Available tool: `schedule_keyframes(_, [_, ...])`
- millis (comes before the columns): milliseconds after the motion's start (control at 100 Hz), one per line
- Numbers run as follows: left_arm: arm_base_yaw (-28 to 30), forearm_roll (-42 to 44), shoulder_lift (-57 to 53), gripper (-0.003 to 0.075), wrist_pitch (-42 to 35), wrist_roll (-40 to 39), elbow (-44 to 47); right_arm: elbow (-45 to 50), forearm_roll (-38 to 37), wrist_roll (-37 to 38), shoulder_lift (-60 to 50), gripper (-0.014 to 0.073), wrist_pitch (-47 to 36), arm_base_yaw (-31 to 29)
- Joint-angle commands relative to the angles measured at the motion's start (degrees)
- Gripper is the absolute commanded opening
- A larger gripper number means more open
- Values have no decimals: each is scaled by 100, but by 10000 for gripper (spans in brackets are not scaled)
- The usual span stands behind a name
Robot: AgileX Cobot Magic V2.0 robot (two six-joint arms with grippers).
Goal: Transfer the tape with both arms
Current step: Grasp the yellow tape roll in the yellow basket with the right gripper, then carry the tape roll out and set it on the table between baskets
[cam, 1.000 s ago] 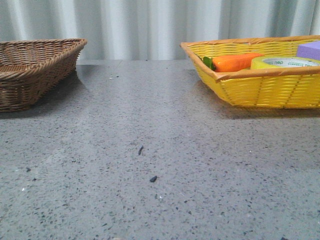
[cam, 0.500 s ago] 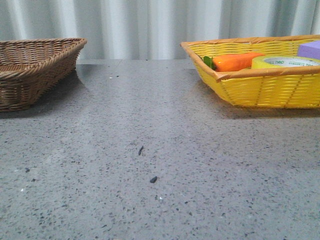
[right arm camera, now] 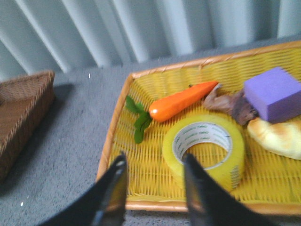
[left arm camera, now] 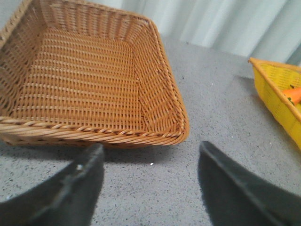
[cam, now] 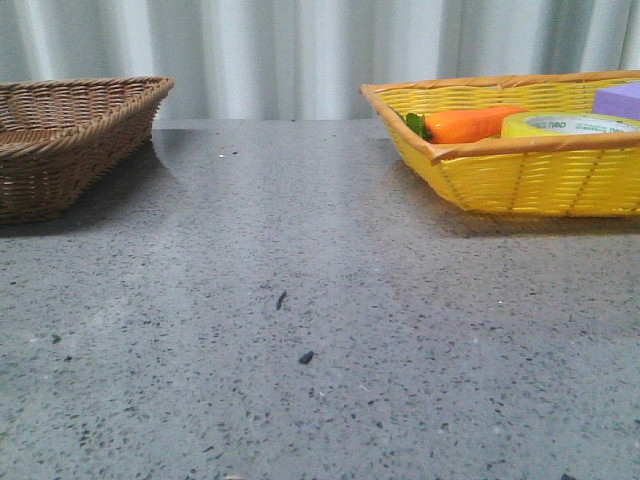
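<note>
The yellow tape roll (right arm camera: 205, 148) with its white core lies flat in the yellow basket (right arm camera: 155, 84), beside an orange carrot (right arm camera: 181, 101). It also shows in the front view (cam: 570, 124) at the far right. My right gripper (right arm camera: 155, 162) is open and empty, above the basket's near rim, with one finger in front of the roll's near side. My left gripper (left arm camera: 149, 153) is open and empty above the grey table, just in front of the brown wicker basket (left arm camera: 94, 80). Neither gripper shows in the front view.
The yellow basket (cam: 520, 170) also holds a purple block (right arm camera: 273, 93), a pale yellow piece (right arm camera: 277, 136) and a brown crumpled piece (right arm camera: 230, 103). The brown basket (cam: 70, 140) stands at the far left. Grey curtains hang behind the table.
</note>
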Motion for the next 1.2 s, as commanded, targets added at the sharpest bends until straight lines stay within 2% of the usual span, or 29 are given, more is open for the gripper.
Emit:
schedule_keyframes(0, [-155,-34,255,463,-210,6,-411,-896,-36,-256,834,379,310,166])
schedule_keyframes(200, [-580,-9,276,401,-611,37,-440,-2730,-57,-305,2766,379,2083,347])
schedule_keyframes(340, [-636,-11,279,386,-789,37,-440,-3582,-180,-240,4069,379,2782,347])
schedule_keyframes(520, [-636,-11,279,386,-753,37,-440,-3960,-734,127,5078,379,3134,347])
schedule_keyframes(720, [-636,-11,279,386,-694,37,-440,-3960,-749,150,5580,369,2918,347])
schedule_keyframes(760, [-636,-11,279,386,-704,37,-440,-3960,-749,150,5623,332,2836,347])
schedule_keyframes(810, [-636,-11,279,386,-704,37,-440,-3960,-760,150,5636,240,2746,347])
schedule_keyframes(910, [-636,-11,279,386,-715,37,-440,-3960,-816,150,5552,-64,2582,347])
schedule_keyframes(1080, [-636,-11,279,386,-715,37,-440,-4337,-916,150,5147,-42,2507,383])
schedule_keyframes(1190, [-636,-38,279,386,-715,37,-440,-5108,-905,150,4935,-42,2520,640])
